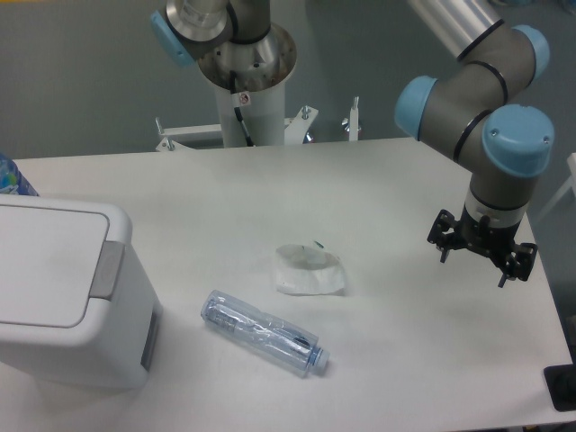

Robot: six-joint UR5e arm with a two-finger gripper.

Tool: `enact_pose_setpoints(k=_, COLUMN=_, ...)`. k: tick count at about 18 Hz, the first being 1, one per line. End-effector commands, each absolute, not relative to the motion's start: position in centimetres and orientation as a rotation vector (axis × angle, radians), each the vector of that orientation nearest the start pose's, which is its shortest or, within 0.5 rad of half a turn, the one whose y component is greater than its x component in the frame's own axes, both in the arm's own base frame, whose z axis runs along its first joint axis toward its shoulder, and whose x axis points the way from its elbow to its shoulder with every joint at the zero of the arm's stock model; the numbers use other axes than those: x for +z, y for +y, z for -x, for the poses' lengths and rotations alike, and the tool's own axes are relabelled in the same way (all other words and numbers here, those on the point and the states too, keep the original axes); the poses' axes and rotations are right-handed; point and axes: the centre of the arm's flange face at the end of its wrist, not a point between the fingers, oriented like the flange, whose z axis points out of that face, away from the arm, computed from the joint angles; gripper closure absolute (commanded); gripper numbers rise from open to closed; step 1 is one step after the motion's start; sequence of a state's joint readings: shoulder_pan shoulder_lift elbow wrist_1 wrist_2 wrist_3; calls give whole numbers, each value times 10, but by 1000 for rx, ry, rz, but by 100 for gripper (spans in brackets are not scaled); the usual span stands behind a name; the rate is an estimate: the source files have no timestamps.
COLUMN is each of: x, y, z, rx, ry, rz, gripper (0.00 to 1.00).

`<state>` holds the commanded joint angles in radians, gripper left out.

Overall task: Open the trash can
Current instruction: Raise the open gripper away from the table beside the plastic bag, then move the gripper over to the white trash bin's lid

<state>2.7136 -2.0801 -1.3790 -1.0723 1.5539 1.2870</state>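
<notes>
**Lid down on trash can, claw aloft at far right**

Trash can (pixel 67 292) at near left corner of desk (pixel 387 189): boxy, white, rounded corners, flat lid shut flush. Grey push-button strip (pixel 107 268) along right rim of lid, untouched. Darker grey panel on right side wall, lower down.

Claw (pixel 481 256) at right side of desk, well apart from trash can, hanging above the surface with fingers pointing down. Fingers spread, released, nothing between them. Above it, grey arm segments with blue joint caps, rising toward upper right edge of view.

Clear plastic bottle (pixel 263 333) lying on its side just right of trash can, near the front edge, blue-tinted cap end pointing right and toward the viewer; not touching the bin. Crumpled white paper (pixel 309 269) slightly farther back and right of bottle, near desk centre, small dark fleck at its upper edge.

White pedestal (pixel 247 99) of arm base at far edge of desk, centre-left, with bracket and bolts at its foot. Blue-patterned object (pixel 13 177) barely visible at left edge, behind trash can; too cropped to identify. Dark object (pixel 562 387) at near right corner, also cropped.
</notes>
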Motion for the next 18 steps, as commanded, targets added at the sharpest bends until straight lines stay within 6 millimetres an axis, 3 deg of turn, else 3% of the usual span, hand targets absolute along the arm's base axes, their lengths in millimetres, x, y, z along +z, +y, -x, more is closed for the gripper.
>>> enact_pose_setpoints(k=5, x=337, y=414, z=576, rx=256, ry=213, rz=3030, gripper=0)
enact_pose_setpoints(k=11, x=360, y=445, z=559, rx=234, ry=16, rz=2946, gripper=0)
enact_pose_setpoints(k=14, x=364, y=476, z=536, rx=155, ry=-245, rz=2864, gripper=0)
enact_pose_setpoints(k=18, x=399, y=516, z=488, rx=126, ry=-392, rz=2781, gripper=0)
